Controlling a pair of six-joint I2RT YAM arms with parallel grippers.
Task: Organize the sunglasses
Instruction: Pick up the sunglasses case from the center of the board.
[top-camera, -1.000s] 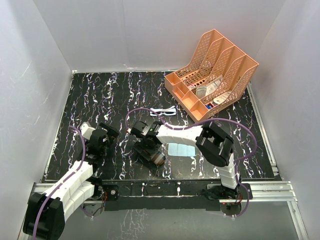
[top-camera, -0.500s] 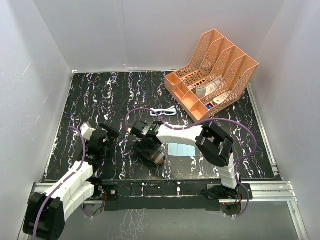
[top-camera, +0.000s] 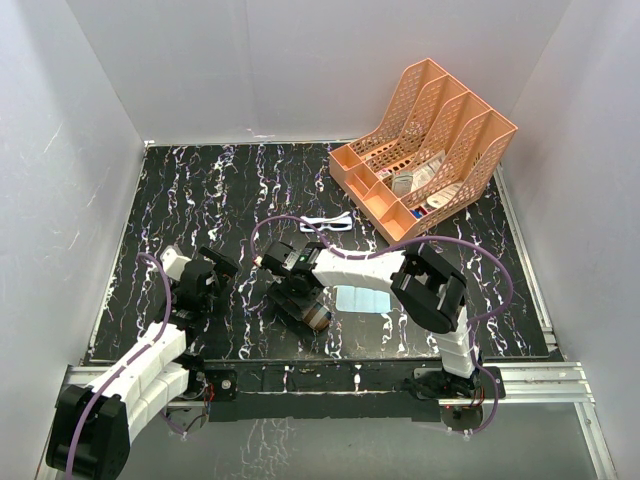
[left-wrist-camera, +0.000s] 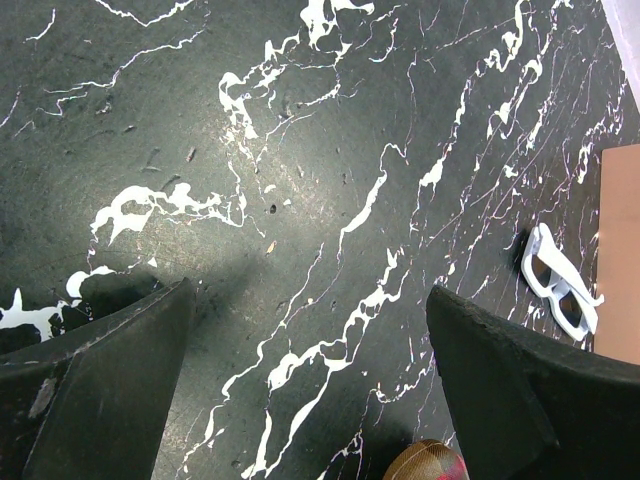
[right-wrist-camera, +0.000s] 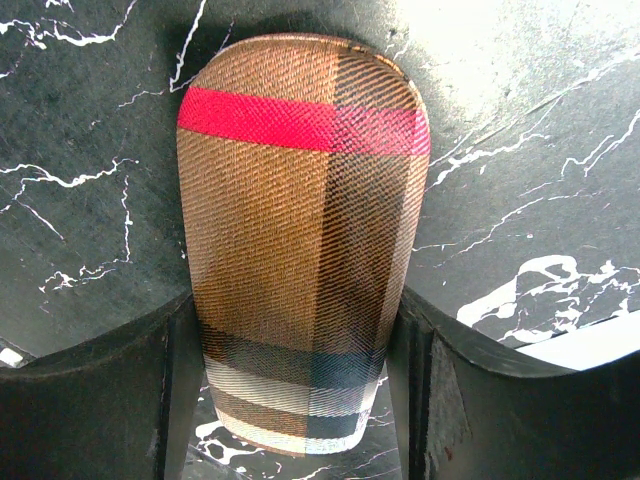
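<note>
Top view: white-framed sunglasses (top-camera: 327, 222) lie on the black marbled tabletop (top-camera: 200, 190), toward the far middle, just left of the orange file rack (top-camera: 425, 150) and apart from both arms. The brown plaid case (top-camera: 308, 312) sits near centre under the right jaws, with a light blue cloth (top-camera: 360, 299) just right of it. Left wrist view: left jaws spread wide with nothing between them, only tabletop; the sunglasses (left-wrist-camera: 558, 290) show at the right edge. Right wrist view: right jaws pressed against both long sides of the case (right-wrist-camera: 300, 250), which lies flat on the tabletop.
</note>
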